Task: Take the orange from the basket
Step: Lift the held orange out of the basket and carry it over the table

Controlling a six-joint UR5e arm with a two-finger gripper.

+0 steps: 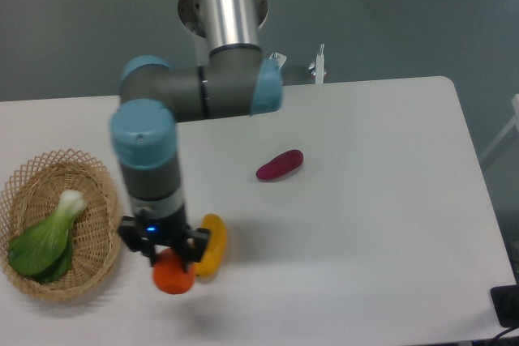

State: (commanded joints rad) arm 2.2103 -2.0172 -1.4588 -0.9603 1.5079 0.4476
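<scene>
Surface: white surface (365, 224); basket (97, 200) at its left edge
Orange (173, 275): right of basket; firm, light, smooth; grip across its middle
Jaws: gripper (172, 263) closed around orange

Orange's (173, 276) top behind gripper (172, 258); fingertips hidden; yellow fruit (213, 254) partly covered

Single fixed view; no second view to compare. Position: high above the tabletop (365, 224), at its front side, looking steeply down and slightly toward the far edge. Range: medium, with most of the white surface in frame, its left and near edges cut off. Coverage: arm (231, 14) entering from top centre, basket (89, 200) at far left partly cropped, grey floor beyond the far edge and along the right side.
</scene>
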